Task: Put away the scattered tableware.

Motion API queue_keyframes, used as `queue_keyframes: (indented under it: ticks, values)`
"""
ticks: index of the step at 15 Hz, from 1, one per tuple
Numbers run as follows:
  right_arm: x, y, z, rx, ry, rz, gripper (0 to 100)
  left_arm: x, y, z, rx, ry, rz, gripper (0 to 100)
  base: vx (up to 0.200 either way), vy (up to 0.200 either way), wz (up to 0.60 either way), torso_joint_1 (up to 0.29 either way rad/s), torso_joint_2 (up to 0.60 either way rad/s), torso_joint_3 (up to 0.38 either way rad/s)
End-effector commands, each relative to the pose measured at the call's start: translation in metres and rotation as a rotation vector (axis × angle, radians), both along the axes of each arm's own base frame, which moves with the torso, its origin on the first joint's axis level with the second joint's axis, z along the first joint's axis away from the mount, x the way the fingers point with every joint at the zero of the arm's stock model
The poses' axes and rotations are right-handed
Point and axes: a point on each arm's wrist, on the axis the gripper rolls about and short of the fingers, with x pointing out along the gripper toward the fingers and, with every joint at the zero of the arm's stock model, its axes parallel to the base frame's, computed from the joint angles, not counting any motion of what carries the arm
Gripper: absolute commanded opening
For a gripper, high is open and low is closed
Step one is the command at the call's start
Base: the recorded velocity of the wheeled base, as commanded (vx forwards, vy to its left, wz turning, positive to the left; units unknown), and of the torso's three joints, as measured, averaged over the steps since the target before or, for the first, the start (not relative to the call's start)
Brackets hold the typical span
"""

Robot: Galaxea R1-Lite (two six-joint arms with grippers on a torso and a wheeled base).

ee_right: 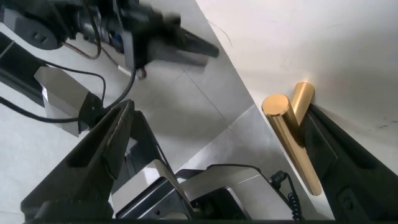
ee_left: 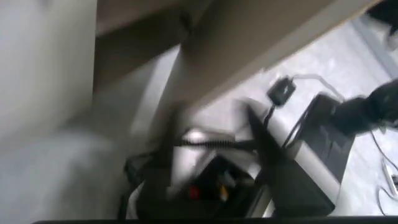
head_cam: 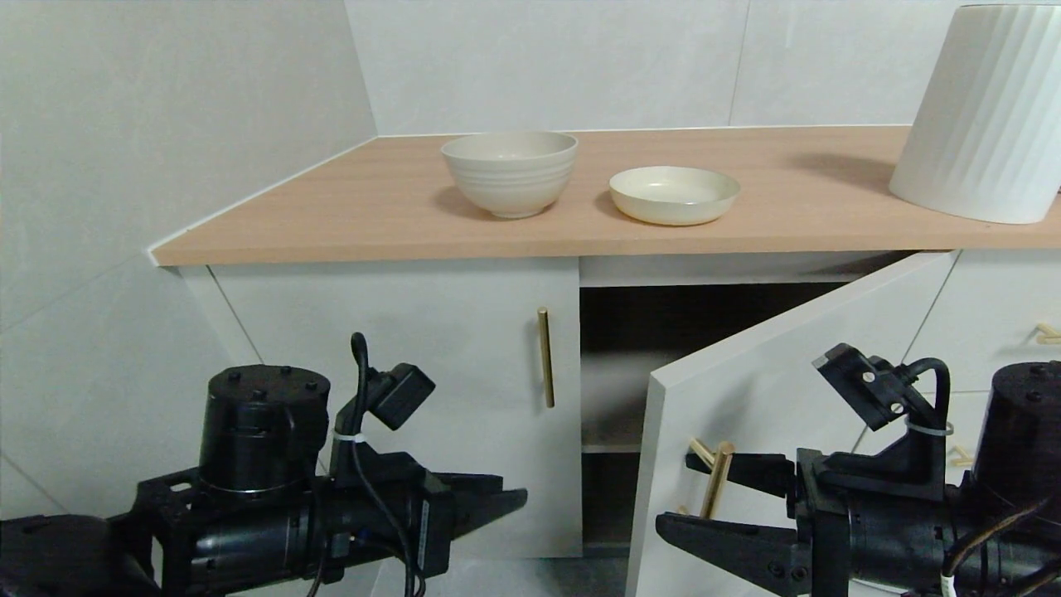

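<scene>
One wood-topped counter [head_cam: 348, 215] runs along the tiled wall into the corner on the left. Under it stands a white cabinet [head_cam: 398, 332]. The cabinet's left door is closed, and the right-hand door [head_cam: 787, 356] is swung open towards the robot, showing a dark compartment with a pale shelf [head_cam: 613, 444] inside. A tall white ribbed shade [head_cam: 986, 116] stands on the counter at its right end, well apart from the tableware.

Low in front of the closed door, the left end effector [head_cam: 514, 489] points towards the opening. Its fingers are about half open and closing, with nothing between them. The right end effector [head_cam: 673, 493] is at the free edge of the open door with its jaws spread wide. One finger is behind and one in front of the door's brass handle [head_cam: 714, 485]. In the right wrist view, the handle lies just beside one finger, and the other finger is well clear of it.

A cream ribbed bowl [head_cam: 510, 174] sits upright on the counter above the closed door. A shallow cream dish [head_cam: 674, 195] rests just to its right, near it but not touching. A slim brass bar handle [head_cam: 545, 356] hangs upright on the closed door's edge.
</scene>
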Motion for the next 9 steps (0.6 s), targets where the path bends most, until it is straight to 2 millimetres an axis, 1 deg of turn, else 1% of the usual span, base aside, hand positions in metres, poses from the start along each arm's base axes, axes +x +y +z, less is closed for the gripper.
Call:
queue_keyframes:
  ticks: [1,2,3,4,5,6,7,8,9]
  values:
    - [-0.001,0.001,-0.001,-0.003,0.003,0.006,100,0.005,-0.004,0.012,-0.041,-0.055,0.000,0,0.000,0.000,0.00,0.000,0.00,0.000]
    - [-0.002,0.002,-0.002,-0.007,0.005,0.014,100,0.011,-0.007,0.019,-0.084,-0.087,0.007,0,0.000,0.000,0.00,0.000,0.00,0.000]
    - [-0.002,0.002,-0.002,-0.008,0.006,0.016,100,0.020,-0.013,0.021,-0.113,-0.090,0.008,0,0.000,0.000,0.00,0.000,0.00,0.000]
    - [-0.003,0.003,-0.002,-0.007,0.005,0.017,100,0.024,-0.017,0.019,-0.116,-0.088,0.001,0,0.000,0.000,0.00,0.000,0.00,0.000]
    - [-0.003,0.003,-0.002,-0.007,0.005,0.017,100,0.035,-0.026,0.005,-0.102,-0.066,-0.010,0,0.000,0.000,0.00,0.000,0.00,0.000]
    - [-0.004,0.002,-0.001,-0.004,0.000,0.016,100,0.053,-0.037,-0.004,-0.112,-0.078,-0.008,0,0.000,0.000,0.00,0.000,0.00,0.000]
    - [-0.004,0.001,0.000,-0.002,-0.002,0.016,100,0.063,-0.044,-0.006,-0.136,-0.111,-0.007,0,0.000,0.000,0.00,0.000,0.00,0.000]
    - [-0.004,0.001,0.000,-0.003,-0.003,0.013,100,0.069,-0.051,-0.005,-0.164,-0.153,-0.018,0,0.000,0.000,0.00,0.000,0.00,0.000]
    - [-0.004,0.001,0.000,-0.003,-0.003,0.010,100,0.068,-0.055,-0.005,-0.172,-0.164,-0.030,0,0.000,0.000,0.00,0.000,0.00,0.000]
